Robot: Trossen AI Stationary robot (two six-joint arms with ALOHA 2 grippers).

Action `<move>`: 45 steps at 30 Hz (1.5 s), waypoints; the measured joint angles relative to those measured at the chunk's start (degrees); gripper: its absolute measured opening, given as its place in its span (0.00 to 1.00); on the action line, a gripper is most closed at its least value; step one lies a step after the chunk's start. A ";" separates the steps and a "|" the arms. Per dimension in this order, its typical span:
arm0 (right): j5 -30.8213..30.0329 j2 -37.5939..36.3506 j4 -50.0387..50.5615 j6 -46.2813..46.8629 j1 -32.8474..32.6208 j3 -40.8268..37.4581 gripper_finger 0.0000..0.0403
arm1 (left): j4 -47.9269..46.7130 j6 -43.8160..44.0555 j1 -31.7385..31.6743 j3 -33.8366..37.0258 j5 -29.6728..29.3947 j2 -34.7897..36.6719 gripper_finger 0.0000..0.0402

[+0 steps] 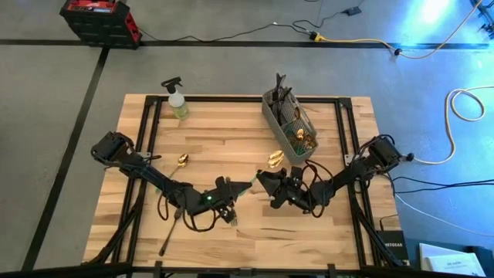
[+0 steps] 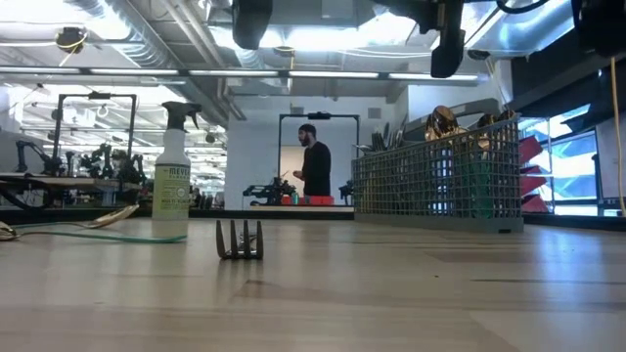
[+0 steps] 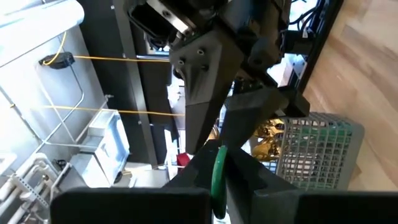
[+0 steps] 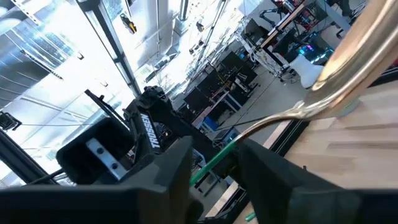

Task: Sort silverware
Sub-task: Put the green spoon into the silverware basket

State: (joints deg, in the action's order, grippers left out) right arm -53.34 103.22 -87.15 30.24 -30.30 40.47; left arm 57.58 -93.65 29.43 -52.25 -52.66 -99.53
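Note:
A green-handled piece of silverware (image 1: 245, 187) with a gold neck (image 4: 348, 56) hangs above the table's middle between my two grippers. My left gripper (image 1: 234, 189) is shut on its green handle. My right gripper (image 1: 266, 184) faces it from the right, open, one finger on each side of the same handle (image 4: 214, 158) with a gap showing. A gold spoon (image 1: 181, 161) lies flat on the wood. A dark fork (image 1: 171, 230) lies near the front edge. My left gripper pinches the green handle (image 3: 219, 177) between its two fingers, coming about level from the table's left. The handle runs on out past the fingertips toward my right gripper. The piece is lifted clear of the table.
A grey mesh caddy (image 1: 289, 123) with dark and gold pieces stands at the back right. A spray bottle (image 1: 176, 99) stands at the back left. The dark fork's tines (image 2: 240, 240) point toward the near edge. A person (image 2: 315, 161) stands in the room far behind.

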 joint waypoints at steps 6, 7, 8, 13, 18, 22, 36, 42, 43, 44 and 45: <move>-0.07 0.00 -0.17 1.20 -0.07 0.00 0.03 | -0.62 0.00 0.02 0.07 -0.07 0.00 0.00; -0.09 0.00 -0.31 1.29 -0.09 0.00 0.02 | -1.07 0.00 0.02 0.07 -0.07 0.00 0.00; -0.11 0.00 -0.31 1.33 -0.09 0.00 0.02 | -1.27 0.02 0.02 0.07 -0.10 0.00 0.00; -0.59 0.00 -0.33 1.31 -0.07 0.00 0.01 | -1.55 0.40 0.02 0.07 -0.15 0.00 0.00; -0.47 0.00 -1.19 0.85 -0.06 0.00 0.00 | -1.84 0.94 0.04 0.07 -0.11 0.00 0.06; 0.33 -0.02 -2.78 -0.63 -0.07 0.00 0.00 | -1.84 1.41 0.15 0.07 -0.09 0.00 0.18; 1.46 -5.74 -2.69 -7.61 -0.18 -1.69 0.00 | 1.71 19.15 0.19 1.03 -6.81 0.09 0.52; -5.49 -17.45 -2.79 -23.61 -4.21 -6.34 0.00 | 1.69 31.97 -1.63 7.92 -7.99 3.00 0.53; -7.29 -19.71 -2.82 -27.73 -5.01 -6.79 0.00 | 1.58 35.78 -2.27 9.79 -8.09 3.95 0.53; -9.18 -21.85 -2.69 -32.40 -5.80 -7.06 0.00 | 1.61 40.17 -2.93 11.78 -7.62 5.05 0.53; -10.99 -23.97 -2.32 -37.62 -6.39 -7.08 0.00 | 1.56 45.03 -3.60 14.08 -6.54 6.30 0.53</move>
State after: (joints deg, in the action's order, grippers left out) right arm -64.33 79.25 -89.47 -7.39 -36.70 33.39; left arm 59.14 -48.61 25.83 -38.16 -59.20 -93.23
